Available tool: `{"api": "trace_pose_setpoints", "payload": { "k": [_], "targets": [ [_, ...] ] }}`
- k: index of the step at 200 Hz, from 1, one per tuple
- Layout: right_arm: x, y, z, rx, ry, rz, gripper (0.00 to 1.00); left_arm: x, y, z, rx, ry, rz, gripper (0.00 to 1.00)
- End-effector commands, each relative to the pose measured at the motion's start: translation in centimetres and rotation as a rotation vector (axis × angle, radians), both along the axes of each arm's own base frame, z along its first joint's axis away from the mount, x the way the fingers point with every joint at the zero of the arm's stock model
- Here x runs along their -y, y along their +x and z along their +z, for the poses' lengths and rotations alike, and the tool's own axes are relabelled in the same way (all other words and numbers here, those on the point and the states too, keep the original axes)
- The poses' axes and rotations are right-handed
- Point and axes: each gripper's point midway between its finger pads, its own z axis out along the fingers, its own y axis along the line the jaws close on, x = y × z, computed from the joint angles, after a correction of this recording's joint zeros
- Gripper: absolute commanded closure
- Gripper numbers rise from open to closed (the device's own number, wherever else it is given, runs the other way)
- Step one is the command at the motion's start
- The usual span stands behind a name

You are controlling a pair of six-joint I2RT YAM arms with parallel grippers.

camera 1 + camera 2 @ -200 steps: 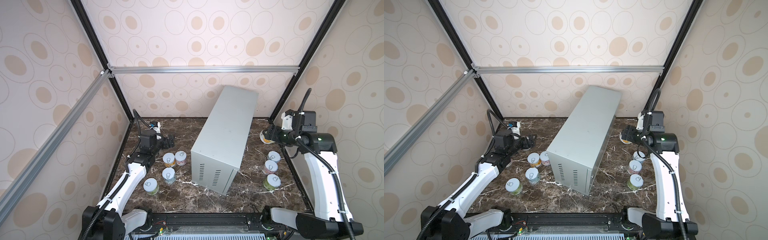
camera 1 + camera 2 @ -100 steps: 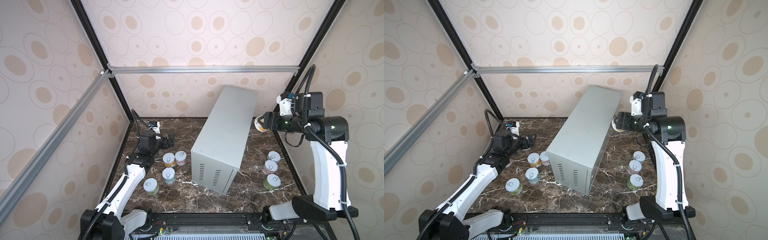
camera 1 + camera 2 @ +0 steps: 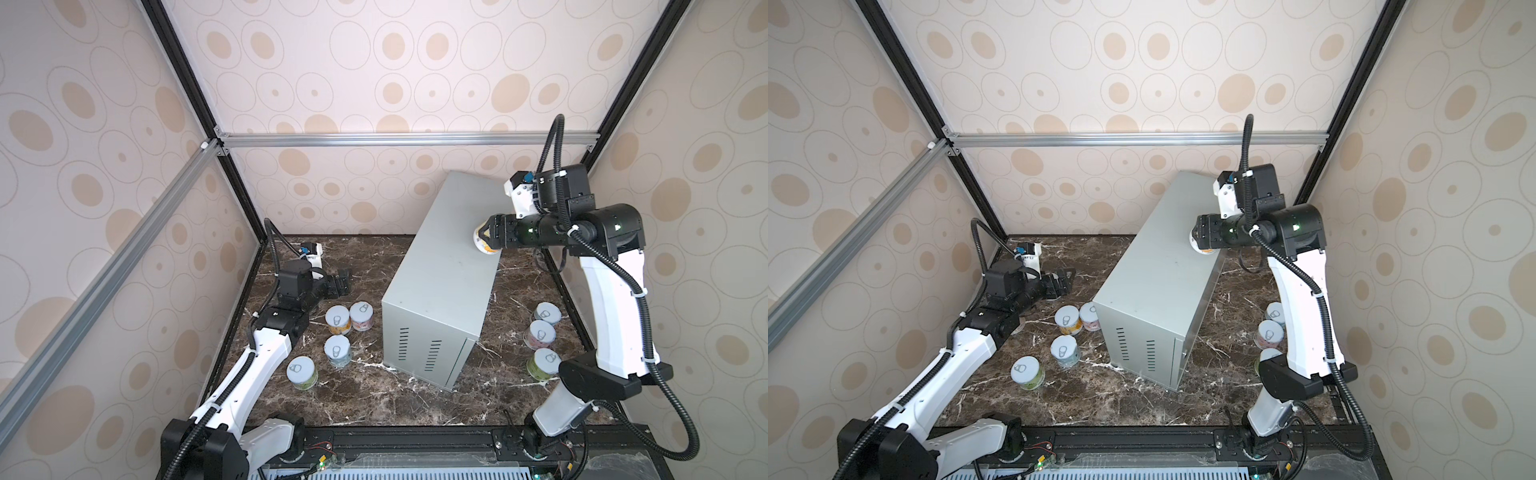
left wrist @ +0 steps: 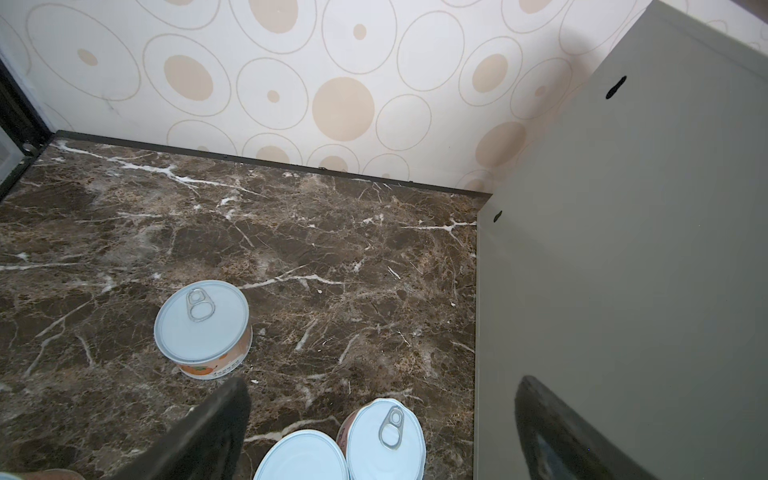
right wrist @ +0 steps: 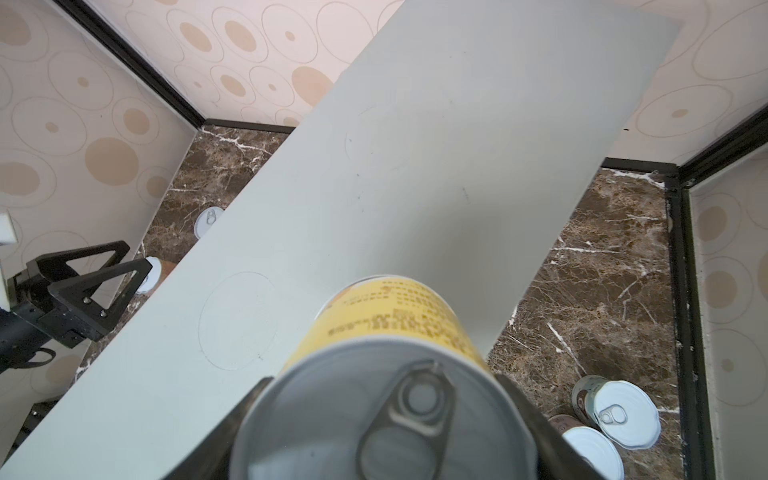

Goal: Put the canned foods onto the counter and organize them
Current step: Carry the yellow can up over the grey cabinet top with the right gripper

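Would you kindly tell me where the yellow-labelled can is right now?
In both top views the yellow-labelled can is on the right, held in the right tool over the right-hand edge of the grey counter.

A yellow-labelled can hangs tilted above the pale-grey box's right edge. The left cans stand clustered upright on the tabletop; three right cans form a row.
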Motion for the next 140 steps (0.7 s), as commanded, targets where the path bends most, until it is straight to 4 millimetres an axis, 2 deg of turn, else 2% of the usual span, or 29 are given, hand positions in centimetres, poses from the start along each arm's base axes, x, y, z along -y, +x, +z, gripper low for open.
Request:
{"api": "trace_pose_setpoints", "payload": {
  "k": [1, 56, 91, 140],
  "targets": [
    [-0.4, 0.4, 1.1, 0.055, -0.022, 0.012, 0.58, 0.5, 0.1, 1.6, 0.041, -0.012, -0.021, 0.01],
    [-1.9, 1.4, -0.5, 0.027, -0.074, 0.037, 0.45, 0.5, 0.1, 1.7, 0.039, -0.014, -0.019, 0.01],
    [-2.7, 1.8, -1.3, 0.017, -0.094, 0.049, 0.28, 0.5, 0.0, 1.7, 0.042, -0.021, -0.021, 0.01],
    [-3.3, 1.7, -0.8, 0.047, -0.095, 0.054, 0.04, 0.8, 0.0, 1.5, 0.037, -0.028, -0.033, 0.01]
  ]
}}
